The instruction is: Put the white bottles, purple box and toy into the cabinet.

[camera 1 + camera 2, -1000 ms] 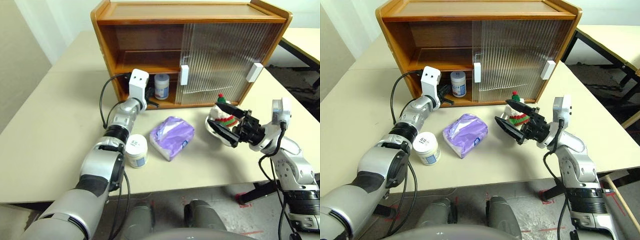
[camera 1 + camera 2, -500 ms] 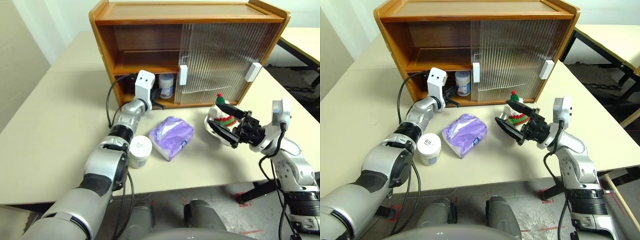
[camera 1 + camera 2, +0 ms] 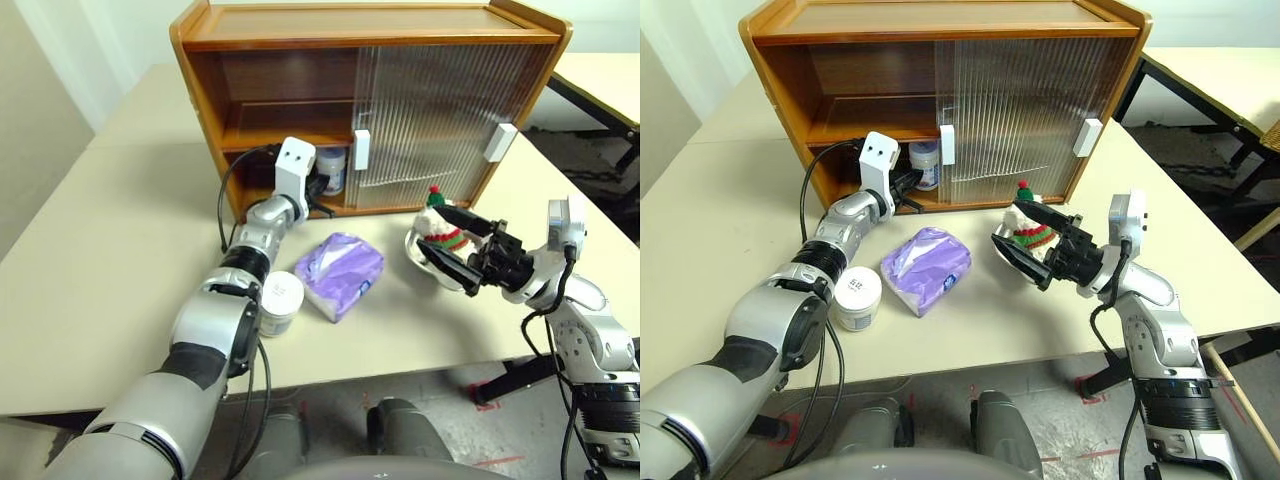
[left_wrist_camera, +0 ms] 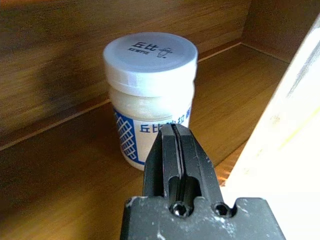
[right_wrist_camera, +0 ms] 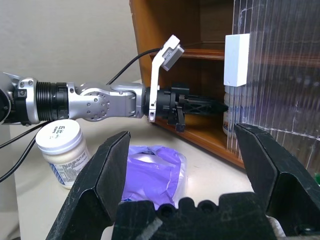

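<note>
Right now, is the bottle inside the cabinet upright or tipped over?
Upright: the white bottle stands on the cabinet's lower shelf, lid on top, the shut left gripper at its label.

Beige desk [image 3: 90,250] fills most of the scene, its front edge nearest the camera and its far left corner running up to a pale wall [image 3: 60,60]. A shiny metal bowl [image 3: 414,250] sits toward the desk's right edge, about halfway between the front and back edges. A second beige table [image 3: 605,75] on a black frame stands apart past the desk's far right corner, and grey floor [image 3: 1060,420] with red marks [image 3: 1085,392] shows below the front edge.
</note>
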Controlling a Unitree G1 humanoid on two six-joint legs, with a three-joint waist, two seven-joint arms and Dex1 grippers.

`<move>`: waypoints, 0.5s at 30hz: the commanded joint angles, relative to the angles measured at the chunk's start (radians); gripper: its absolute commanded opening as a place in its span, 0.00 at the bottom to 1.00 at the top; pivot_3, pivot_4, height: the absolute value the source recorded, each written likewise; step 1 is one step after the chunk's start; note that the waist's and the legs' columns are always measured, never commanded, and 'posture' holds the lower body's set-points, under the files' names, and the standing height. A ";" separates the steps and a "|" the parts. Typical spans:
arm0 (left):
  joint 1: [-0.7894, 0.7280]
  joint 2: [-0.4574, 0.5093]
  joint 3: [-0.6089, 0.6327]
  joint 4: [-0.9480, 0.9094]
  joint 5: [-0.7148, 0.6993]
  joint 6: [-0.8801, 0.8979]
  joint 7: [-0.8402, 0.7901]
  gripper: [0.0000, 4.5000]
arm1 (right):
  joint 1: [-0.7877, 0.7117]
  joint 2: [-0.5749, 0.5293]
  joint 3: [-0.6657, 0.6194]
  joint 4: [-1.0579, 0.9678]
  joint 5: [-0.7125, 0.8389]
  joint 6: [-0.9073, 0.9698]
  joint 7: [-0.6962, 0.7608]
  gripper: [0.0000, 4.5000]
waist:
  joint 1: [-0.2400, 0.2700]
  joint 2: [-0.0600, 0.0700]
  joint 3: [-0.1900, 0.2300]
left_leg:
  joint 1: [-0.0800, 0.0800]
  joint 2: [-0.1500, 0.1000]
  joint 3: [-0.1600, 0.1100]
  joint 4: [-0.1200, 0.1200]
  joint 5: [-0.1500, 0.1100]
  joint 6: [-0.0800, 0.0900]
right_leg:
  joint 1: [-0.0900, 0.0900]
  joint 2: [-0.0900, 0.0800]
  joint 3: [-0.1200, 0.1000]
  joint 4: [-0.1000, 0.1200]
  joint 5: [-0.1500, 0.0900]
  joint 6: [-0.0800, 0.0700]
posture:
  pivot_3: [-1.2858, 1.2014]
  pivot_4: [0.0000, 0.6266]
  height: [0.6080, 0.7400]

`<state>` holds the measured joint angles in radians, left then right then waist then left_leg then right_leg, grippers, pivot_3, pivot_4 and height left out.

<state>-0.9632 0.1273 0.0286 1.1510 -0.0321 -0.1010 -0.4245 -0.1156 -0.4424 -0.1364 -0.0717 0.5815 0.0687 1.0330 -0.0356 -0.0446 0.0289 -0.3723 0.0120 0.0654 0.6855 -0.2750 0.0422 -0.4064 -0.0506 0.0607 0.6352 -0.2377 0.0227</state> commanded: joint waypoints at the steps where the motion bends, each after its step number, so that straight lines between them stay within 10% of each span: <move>1: 0.028 0.029 0.006 -0.046 0.000 -0.005 -0.022 0.01 | -0.007 -0.001 -0.013 0.005 0.003 -0.017 0.001 1.00 | -0.003 0.000 0.000 | 0.000 0.000 0.000 0.000 0.000 0.000 | 0.000 0.000 0.000 0.000 0.000 0.000 | 0.50 0.00 1.00; 15: 0.277 0.111 0.020 -0.442 -0.057 0.117 -0.085 0.01 | -0.037 0.014 0.003 0.047 -0.001 -0.029 0.020 1.00 | 0.003 0.008 -0.005 | 0.001 0.000 0.000 0.000 0.000 0.000 | 0.001 -0.001 0.000 0.001 0.001 -0.001 | 0.52 0.00 1.00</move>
<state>-0.7414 0.2452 0.0563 0.7444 -0.0750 -0.0172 -0.4897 -0.1442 -0.4272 -0.1313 -0.0347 0.5808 0.0530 1.0446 -0.0324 -0.0370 0.0242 -0.3708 0.0125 0.0655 0.6854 -0.2752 0.0418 -0.4056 -0.0516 0.0609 0.6362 -0.2369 0.0216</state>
